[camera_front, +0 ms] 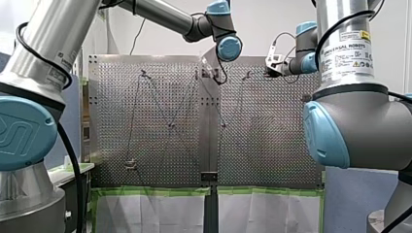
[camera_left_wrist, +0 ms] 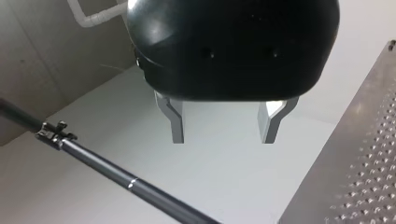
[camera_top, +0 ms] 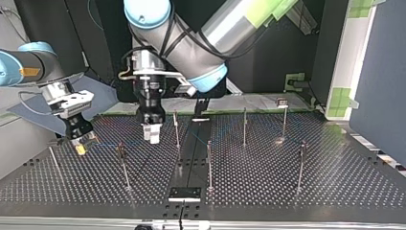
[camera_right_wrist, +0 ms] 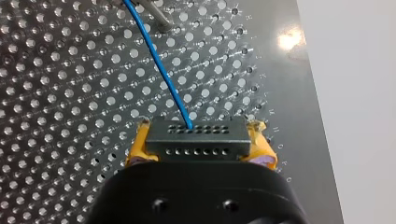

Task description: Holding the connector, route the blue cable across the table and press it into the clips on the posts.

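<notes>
Two arms reach over the perforated table (camera_front: 160, 155) in the front view, where my left gripper (camera_front: 212, 68) hangs near the far middle and my right gripper (camera_front: 273, 65) sits to its right. Both are too small there for me to read their fingers. In the top view my right gripper hovers low over the table at the view's left, a speck of yellow showing at its tip. The blue cable (camera_top: 106, 145) is only a faint line running from it toward the nearest of the thin posts (camera_top: 123, 165). My left gripper hangs beside it, above the plate, touching nothing. In the left wrist view its metal fingers (camera_left_wrist: 176, 123) stand apart with nothing between them. A dark post slants past beside them, cut off at both ends, carrying a small clip (camera_left_wrist: 52, 133). In the right wrist view the black connector (camera_right_wrist: 196, 144) is clamped between the yellow pads (camera_right_wrist: 139, 148). The cable leaves its top face and runs ahead over the holes to the top of a post that is partly cropped.
</notes>
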Controlling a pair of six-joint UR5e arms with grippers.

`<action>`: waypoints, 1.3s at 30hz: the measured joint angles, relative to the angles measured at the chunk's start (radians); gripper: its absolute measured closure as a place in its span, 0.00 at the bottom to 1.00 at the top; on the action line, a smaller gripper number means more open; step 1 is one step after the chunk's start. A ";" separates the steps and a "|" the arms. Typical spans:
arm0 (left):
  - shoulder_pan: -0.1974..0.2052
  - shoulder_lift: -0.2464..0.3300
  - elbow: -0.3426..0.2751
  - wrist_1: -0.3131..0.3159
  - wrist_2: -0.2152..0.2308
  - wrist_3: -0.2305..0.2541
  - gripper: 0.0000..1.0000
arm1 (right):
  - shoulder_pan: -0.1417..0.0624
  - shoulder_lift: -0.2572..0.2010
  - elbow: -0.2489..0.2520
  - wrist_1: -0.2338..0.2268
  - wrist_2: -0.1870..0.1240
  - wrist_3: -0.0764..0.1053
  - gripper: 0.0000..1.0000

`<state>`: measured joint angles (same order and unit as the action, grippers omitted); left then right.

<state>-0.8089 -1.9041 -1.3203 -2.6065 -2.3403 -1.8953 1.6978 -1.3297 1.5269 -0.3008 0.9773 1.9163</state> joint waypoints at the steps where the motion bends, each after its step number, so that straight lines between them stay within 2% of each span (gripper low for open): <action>1: -0.001 0.008 -0.009 0.002 -0.007 0.007 0.00 | 0.001 0.000 0.000 0.000 0.000 0.000 1.00; 7: -0.001 0.061 -0.061 0.036 -0.054 0.030 0.00 | 0.004 0.000 0.000 0.000 0.000 0.000 1.00; 11: 0.005 0.098 -0.098 0.072 -0.055 0.032 0.00 | 0.004 0.001 0.000 0.000 0.001 0.000 1.00; 27: 0.028 0.230 -0.235 0.208 0.072 0.059 0.00 | 0.008 0.002 0.000 0.003 -0.010 0.000 1.00; 36: 0.031 0.212 -0.312 0.286 0.147 0.114 0.00 | 0.009 0.002 0.000 0.006 -0.010 0.000 1.00; 39: 0.031 0.211 -0.336 0.309 0.145 0.115 0.00 | 0.009 0.002 0.000 0.006 -0.010 0.000 1.00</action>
<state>-0.7781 -1.6934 -1.6565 -2.2973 -2.1948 -1.7806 1.7066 -1.3279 1.5270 -0.2951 0.9675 1.9163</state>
